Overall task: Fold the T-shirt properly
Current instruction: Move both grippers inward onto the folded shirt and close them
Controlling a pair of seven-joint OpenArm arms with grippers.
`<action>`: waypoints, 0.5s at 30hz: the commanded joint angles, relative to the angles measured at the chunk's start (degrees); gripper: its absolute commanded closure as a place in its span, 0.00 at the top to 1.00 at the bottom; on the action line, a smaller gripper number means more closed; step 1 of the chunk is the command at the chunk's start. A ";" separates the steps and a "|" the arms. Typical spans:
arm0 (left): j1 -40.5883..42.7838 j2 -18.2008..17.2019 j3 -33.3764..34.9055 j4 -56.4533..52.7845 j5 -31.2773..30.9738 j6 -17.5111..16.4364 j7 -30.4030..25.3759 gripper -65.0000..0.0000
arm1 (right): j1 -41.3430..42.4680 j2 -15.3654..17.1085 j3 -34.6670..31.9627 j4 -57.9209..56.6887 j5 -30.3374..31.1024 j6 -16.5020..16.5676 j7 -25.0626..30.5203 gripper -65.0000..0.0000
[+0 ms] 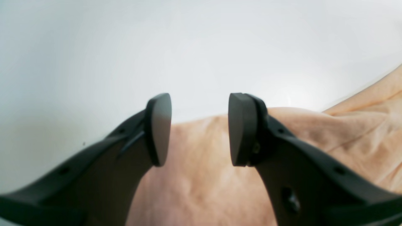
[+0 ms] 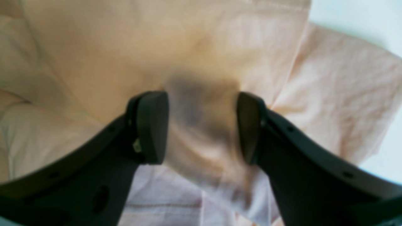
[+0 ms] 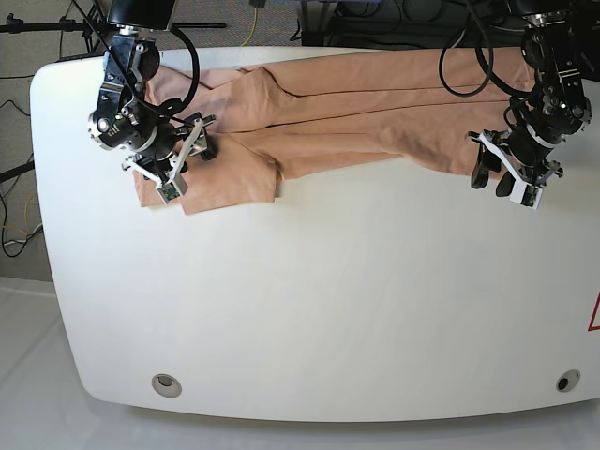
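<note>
While both tools are seen spread and empty, the left tool (image 3: 507, 174) by the bench (image 3: 328, 309) edge of the T-shirt (image 3: 366, 103), nothing is pinned. If the right tool (image 3: 184, 156) is closed over bunched folds, several layers could be dragged crooked.

One T-shirt (image 3: 356, 103), two pincers (image 3: 183, 155) (image 3: 506, 178), one table (image 3: 328, 300); anything smaller unclear.

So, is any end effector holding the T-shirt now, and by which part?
Neither. The left end effector is open with nothing between its pads. The right end effector is open above the T-shirt.
</note>
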 commanded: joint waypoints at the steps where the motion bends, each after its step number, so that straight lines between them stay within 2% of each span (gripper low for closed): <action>1: -1.23 -0.60 -0.29 -1.82 -0.33 -0.05 -0.83 0.43 | 0.14 -0.63 -2.12 1.30 0.69 0.34 3.17 0.53; 9: -1.64 -0.54 -0.50 -4.11 -0.21 0.03 -0.66 0.46 | 0.05 -1.62 -4.05 1.81 0.52 0.34 4.30 0.52; 11: -1.32 -0.58 -0.98 -4.02 -0.74 0.38 -0.47 0.58 | 0.04 -2.05 -3.57 2.03 0.69 0.34 3.76 0.52; 15: -1.03 -0.34 -1.40 -3.61 -0.79 0.39 -0.13 0.63 | 0.20 -2.17 -3.58 2.58 0.81 0.34 3.46 0.52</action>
